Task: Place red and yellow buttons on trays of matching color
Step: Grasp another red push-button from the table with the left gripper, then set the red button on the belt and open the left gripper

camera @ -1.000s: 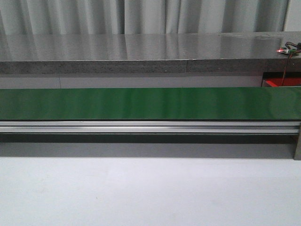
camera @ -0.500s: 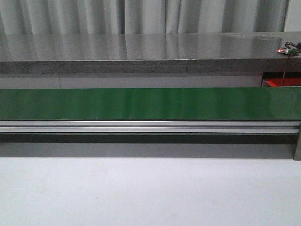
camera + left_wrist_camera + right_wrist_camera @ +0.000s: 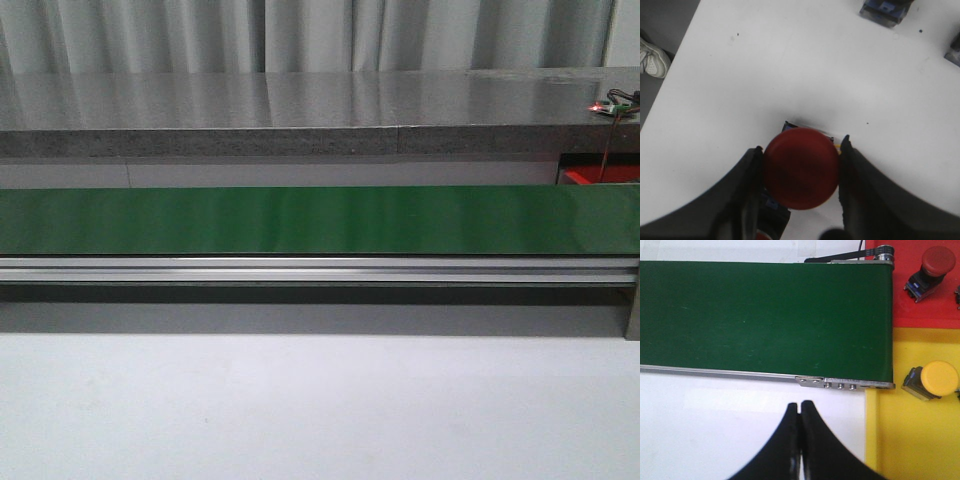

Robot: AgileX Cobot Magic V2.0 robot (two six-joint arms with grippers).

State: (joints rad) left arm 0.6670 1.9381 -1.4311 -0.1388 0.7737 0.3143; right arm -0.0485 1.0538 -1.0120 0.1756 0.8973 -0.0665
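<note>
A red button (image 3: 800,170) with a dark base sits between the black fingers of my left gripper (image 3: 802,146), which is shut on it just over the white table (image 3: 765,65). My right gripper (image 3: 800,405) is shut with nothing in it, hanging over the white table near the end of the green belt (image 3: 765,315). Beyond that belt end lie a red tray (image 3: 900,300) holding another red button (image 3: 938,260) and a yellow tray (image 3: 900,440) holding a yellow button (image 3: 939,379). The front view shows neither gripper.
The green conveyor belt (image 3: 320,220) with its aluminium rail (image 3: 320,270) crosses the front view, a grey counter (image 3: 300,110) behind it. A bit of the red tray (image 3: 598,175) shows at the far right. Two more button bases (image 3: 885,7) lie far from the left gripper.
</note>
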